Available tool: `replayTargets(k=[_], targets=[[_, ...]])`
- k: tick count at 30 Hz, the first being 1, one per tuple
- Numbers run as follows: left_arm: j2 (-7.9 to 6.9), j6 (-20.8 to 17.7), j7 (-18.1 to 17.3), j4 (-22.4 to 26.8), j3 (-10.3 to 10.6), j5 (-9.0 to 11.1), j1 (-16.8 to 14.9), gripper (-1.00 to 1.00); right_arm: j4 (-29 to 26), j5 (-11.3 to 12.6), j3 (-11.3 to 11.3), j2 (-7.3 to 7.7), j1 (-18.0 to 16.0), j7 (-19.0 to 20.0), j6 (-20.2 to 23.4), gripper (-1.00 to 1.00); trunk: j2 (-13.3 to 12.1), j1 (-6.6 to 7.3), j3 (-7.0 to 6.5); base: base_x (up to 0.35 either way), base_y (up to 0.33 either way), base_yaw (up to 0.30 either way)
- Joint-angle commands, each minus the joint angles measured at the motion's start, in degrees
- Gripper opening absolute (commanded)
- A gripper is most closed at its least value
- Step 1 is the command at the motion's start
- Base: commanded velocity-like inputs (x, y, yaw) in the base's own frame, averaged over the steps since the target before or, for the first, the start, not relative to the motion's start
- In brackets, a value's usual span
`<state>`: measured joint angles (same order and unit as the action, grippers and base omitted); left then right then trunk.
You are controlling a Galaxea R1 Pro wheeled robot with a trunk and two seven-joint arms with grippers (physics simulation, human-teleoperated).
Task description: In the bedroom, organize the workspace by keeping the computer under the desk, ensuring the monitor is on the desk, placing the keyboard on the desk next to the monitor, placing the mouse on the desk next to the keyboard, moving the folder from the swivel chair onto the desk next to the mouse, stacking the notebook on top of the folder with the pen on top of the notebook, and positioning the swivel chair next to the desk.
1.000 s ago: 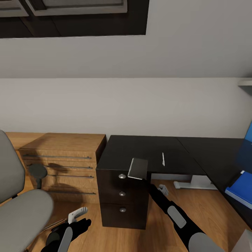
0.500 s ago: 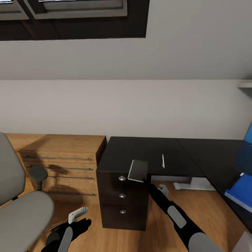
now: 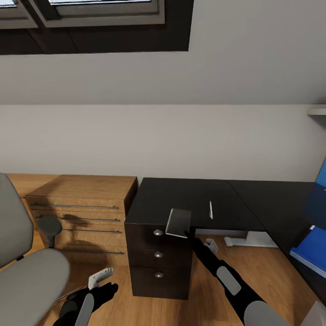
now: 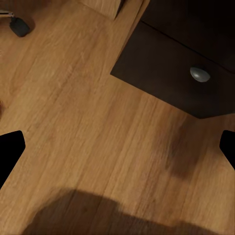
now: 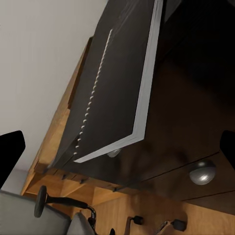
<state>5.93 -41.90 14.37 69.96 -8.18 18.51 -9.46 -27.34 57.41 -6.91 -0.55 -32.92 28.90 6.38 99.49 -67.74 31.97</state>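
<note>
Head view: the right arm is reaching forward toward the near corner of the desk. The right gripper is open at the lower corner of the notebook, which is tilted up just above the desk's front edge, over the drawer unit. The pen is lying on the black top, just beyond the notebook and apart from it. The folder is sitting on the desk's right wing at the frame edge. The swivel chair is standing at the left, in front of the wooden dresser. The left gripper is hanging low over the floor with nothing between its fingers; whether it is parted or closed cannot be judged here.

Left wrist view: both black fingertips are sitting wide apart at the frame edges, holding nothing. Wood floor is lying below, with a drawer front and one silver knob in the corner.

Right wrist view: the notebook is between the wide-open fingertips, its dark cover and pale page edges running away from the camera. Two drawer knobs are showing behind it.
</note>
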Motion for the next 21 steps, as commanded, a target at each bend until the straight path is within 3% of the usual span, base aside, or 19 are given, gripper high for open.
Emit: replayTargets(k=[1, 21], targets=[[0.04, -0.2, 0.4, 0.1, -0.1, 0.6, 0.0, 1.0, 0.0, 0.6, -0.1, 0.02, 0.0, 0.1, 0.3, 1.0, 0.0, 0.01, 0.06, 0.0, 0.0, 0.0], [0.04, -0.1, 0.4, 0.1, -0.2, 0.7, 0.0, 1.0, 0.1, 0.6, -0.2, -0.01, 0.0, 0.1, 0.2, 1.0, 0.0, 0.01, 0.06, 0.04, 0.02, 0.0]])
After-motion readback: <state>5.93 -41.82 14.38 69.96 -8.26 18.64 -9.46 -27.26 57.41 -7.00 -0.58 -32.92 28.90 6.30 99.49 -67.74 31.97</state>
